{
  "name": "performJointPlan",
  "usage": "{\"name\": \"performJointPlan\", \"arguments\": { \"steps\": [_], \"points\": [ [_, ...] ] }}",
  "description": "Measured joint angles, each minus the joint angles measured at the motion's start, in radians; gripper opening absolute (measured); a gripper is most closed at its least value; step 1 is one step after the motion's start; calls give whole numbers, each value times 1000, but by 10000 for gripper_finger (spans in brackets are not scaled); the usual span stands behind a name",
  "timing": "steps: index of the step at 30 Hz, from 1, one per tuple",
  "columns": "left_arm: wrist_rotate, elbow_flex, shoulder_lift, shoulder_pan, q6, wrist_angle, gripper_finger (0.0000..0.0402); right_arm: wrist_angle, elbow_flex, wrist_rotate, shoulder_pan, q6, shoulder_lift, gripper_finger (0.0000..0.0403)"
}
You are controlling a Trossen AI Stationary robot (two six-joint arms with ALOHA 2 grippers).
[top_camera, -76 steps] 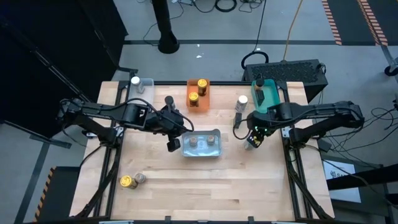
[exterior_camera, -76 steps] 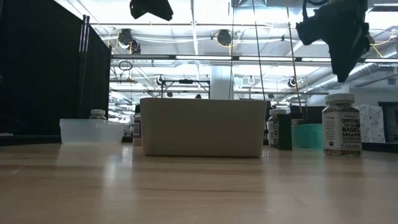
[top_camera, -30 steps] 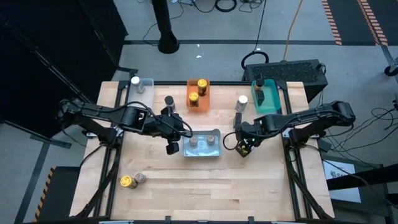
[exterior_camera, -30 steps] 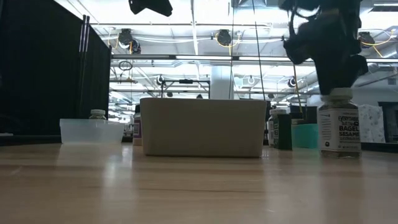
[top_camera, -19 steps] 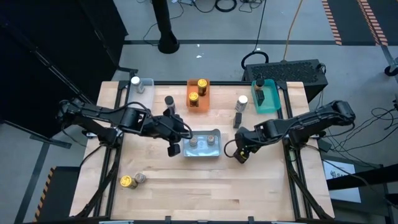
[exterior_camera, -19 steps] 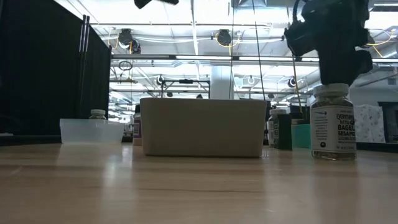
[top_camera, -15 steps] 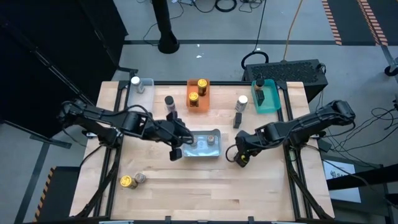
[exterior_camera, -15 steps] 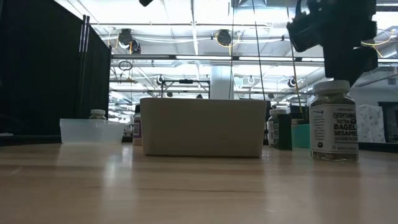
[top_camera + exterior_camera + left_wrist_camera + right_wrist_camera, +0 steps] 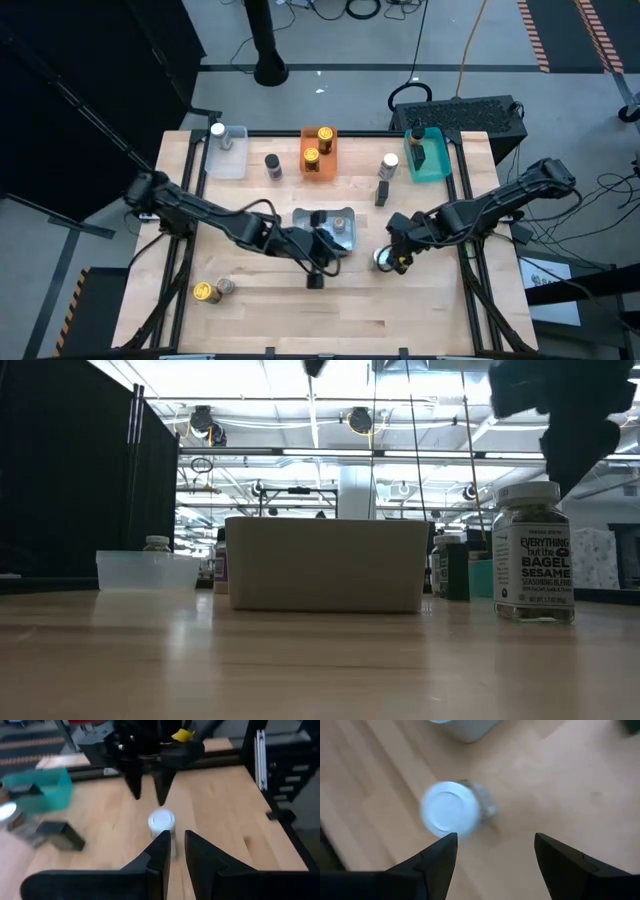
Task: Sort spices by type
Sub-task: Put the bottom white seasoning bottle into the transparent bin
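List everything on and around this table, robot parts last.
table: one, light wood, under everything
clear bin: one, far left; white-lidded jar inside
orange bin: one, far centre; two gold-lidded jars inside
teal bin: one, far right; dark-lidded jar inside
grey bin: one, centre; one brown-lidded jar showing
loose jars: dark-lidded far left-centre; white-lidded by the teal bin; gold-lidded and brown-lidded near left corner
sesame jar: one, white lid, upright, right of centre
left gripper: fingers close together, empty
right gripper: open above the sesame jar
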Motion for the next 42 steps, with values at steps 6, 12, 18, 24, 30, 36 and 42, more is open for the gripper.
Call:
{"name": "performJointPlan", "arguments": {
  "steps": [6,12,18,24,30,36,42],
  "points": [
    [0,0,117,1,54,259,63,-107,0,228,84,-21,-135,247],
    [0,0,223,4,103,458,91,-85,0,416,142,-77,-255,247],
    [0,0,299,28,96,538,152,-15,0,455,150,-158,-290,247],
    [0,1,348,54,73,587,239,6,0,455,150,-193,-284,247],
    [12,1,381,63,73,632,309,7,0,454,150,-193,-284,247],
    [58,0,380,87,22,645,318,6,0,454,150,-196,-285,247],
    [123,1,420,98,20,726,319,2,0,475,150,-215,-292,247]
  ]
}}
